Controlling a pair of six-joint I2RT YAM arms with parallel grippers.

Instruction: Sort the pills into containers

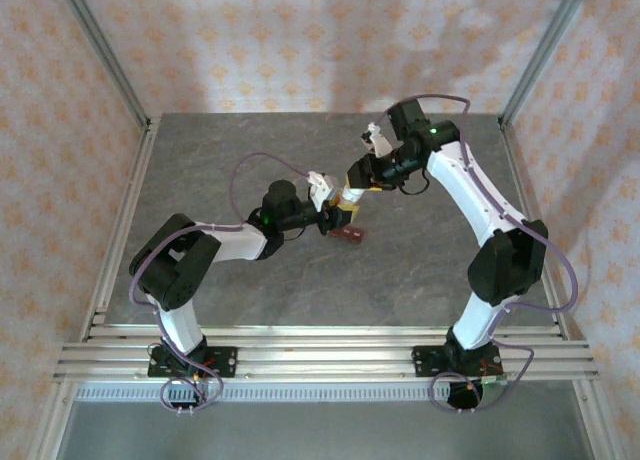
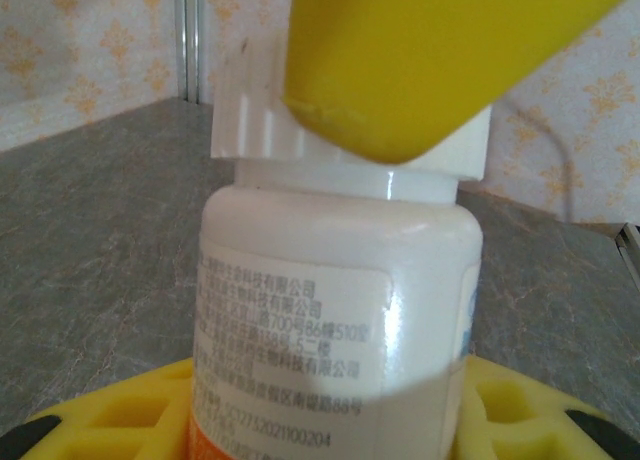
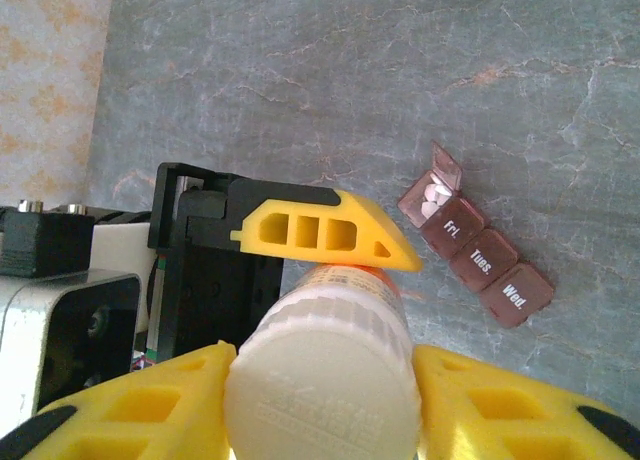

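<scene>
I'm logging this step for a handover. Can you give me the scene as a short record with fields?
white bottle: upright, cap on
left gripper: shut on the bottle's body
right gripper: closed on the cap from above
containers: strip of four on the table, near the bottle
end compartment: lid up, white pills inside
other three lids: shut

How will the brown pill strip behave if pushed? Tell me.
The pill strip looks like small, thin plastic lying flat on the table, so probably light and apt to slide or pivot, not tip. Its end lid stands open over white pills, so a sharp shove might spill them.
</scene>
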